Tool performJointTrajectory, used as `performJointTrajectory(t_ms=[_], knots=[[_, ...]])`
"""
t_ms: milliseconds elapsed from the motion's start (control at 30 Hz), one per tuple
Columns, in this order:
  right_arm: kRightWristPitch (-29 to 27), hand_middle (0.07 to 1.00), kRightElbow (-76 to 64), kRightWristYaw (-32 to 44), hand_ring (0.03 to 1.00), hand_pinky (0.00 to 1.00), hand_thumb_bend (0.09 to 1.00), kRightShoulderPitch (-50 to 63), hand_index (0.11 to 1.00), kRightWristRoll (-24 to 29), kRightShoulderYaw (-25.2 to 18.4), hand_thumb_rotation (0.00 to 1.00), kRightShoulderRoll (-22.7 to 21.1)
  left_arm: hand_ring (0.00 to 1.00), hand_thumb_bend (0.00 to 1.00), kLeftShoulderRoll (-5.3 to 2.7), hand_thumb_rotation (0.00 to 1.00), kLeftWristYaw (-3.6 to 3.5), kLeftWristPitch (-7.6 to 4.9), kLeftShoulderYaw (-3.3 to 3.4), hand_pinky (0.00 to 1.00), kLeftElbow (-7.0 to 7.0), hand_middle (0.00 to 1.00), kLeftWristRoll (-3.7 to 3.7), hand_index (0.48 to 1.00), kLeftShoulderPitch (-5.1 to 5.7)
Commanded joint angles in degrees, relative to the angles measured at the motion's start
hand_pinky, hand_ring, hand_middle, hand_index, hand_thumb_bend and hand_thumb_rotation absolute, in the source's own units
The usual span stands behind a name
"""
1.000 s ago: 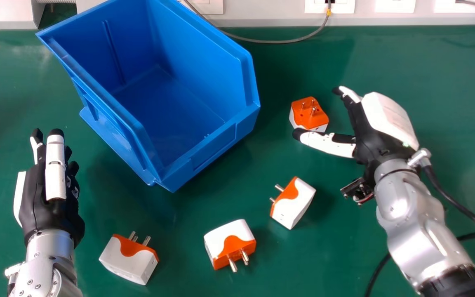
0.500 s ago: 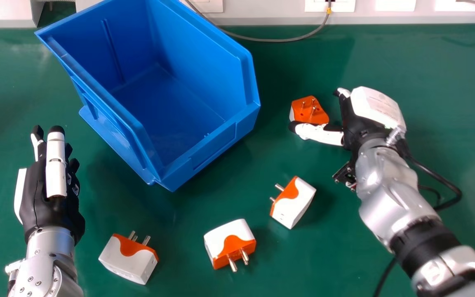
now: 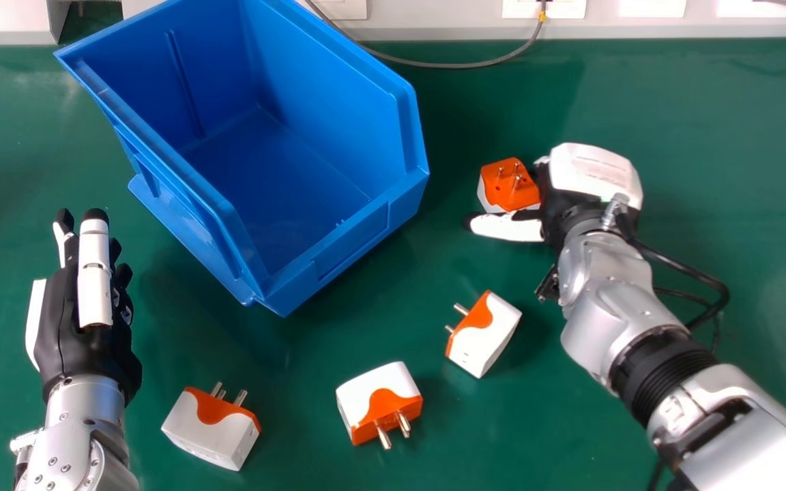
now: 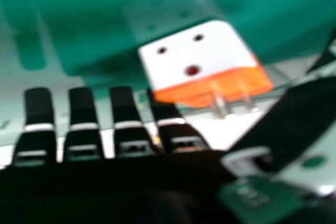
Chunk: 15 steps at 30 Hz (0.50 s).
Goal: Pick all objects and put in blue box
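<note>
Right hand [image 3: 592, 170] open, the far adapter [image 3: 507, 185] between thumb and fingers; centre it there before you close. Left hand [image 3: 82, 344]: fingers straight, empty.

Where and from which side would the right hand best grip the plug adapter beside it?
Probably by opposite sides of the adapter's body, coming in low from the robot's right. Its pins stand up from the orange face, so a grip from above would meet them; the right hand's thumb lies along the near side.
</note>
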Motion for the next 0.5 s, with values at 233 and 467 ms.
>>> performJointTrajectory(t_ms=[233, 467], knots=[[0.04, 0.829, 3.73, -0.18, 0.819, 0.74, 0.563, -5.24, 0.801, -2.98, 3.82, 0.75, 0.85, 0.99, 0.27, -0.12, 0.91, 0.25, -0.85, -0.10, 1.00, -1.72, 0.99, 0.81, 0.989, 0.40], [0.57, 0.822, 5.87, -0.37, 0.810, 0.74, 0.558, -6.87, 0.790, -3.50, 5.82, 0.74, 1.69, 0.99, 0.28, -0.13, 0.92, 0.25, -0.95, -0.25, 1.00, -1.86, 0.99, 1.03, 0.989, 0.55]])
